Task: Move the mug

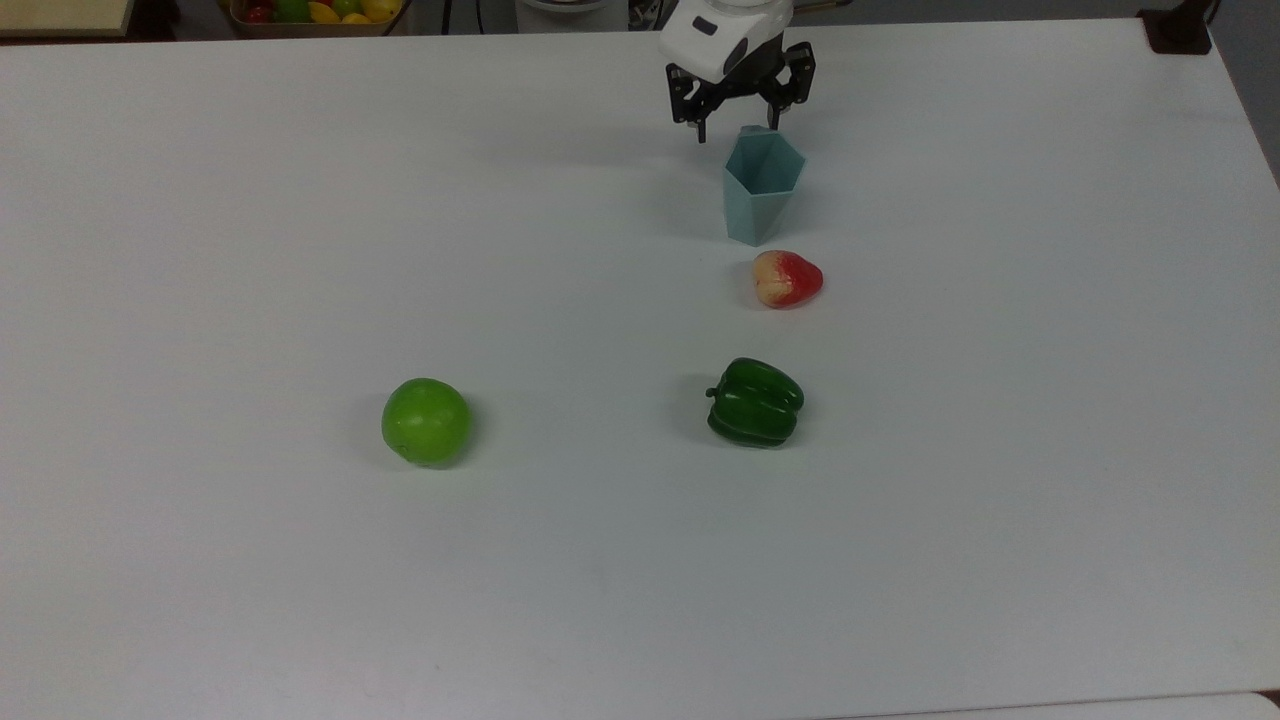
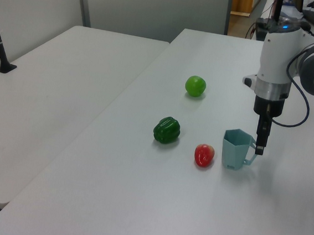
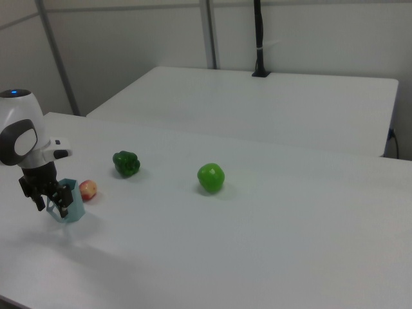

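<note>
1. Gripper (image 1: 738, 130) fingers are seen spread apart, held at the mug's handle side.
2. The mug (image 1: 760, 190) is stood upright on the white table (image 1: 300, 250), beside a red fruit (image 1: 787, 279).

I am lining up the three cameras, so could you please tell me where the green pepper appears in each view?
Top view: the green pepper lies right of centre, below the red fruit.
Left view: it sits near the middle, left of the red fruit.
Right view: it is in the left part, right of and above the red fruit.
Shared landmark: the mug, beside the red fruit.
</note>
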You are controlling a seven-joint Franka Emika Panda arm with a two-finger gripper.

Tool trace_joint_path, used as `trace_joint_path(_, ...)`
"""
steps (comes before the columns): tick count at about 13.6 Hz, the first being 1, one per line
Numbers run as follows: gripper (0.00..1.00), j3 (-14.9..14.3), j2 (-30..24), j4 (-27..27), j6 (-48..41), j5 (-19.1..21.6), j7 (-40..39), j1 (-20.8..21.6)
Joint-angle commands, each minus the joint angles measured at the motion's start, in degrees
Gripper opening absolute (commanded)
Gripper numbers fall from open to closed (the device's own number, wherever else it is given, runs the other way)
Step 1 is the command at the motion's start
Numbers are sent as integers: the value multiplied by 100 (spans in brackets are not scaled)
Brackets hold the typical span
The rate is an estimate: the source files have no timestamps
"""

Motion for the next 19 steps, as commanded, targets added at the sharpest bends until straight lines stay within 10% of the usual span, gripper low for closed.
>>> trace_joint_path(1,75,-14,22,-59,129,-73,-17,108)
trace_joint_path(8,35,-14,145,-33,138,-82,-17,152)
trace_joint_path(17,32,-14,373,20,621,-302,-17,152)
trace_joint_path(19,13,-14,373,20,648,-345,-17,143)
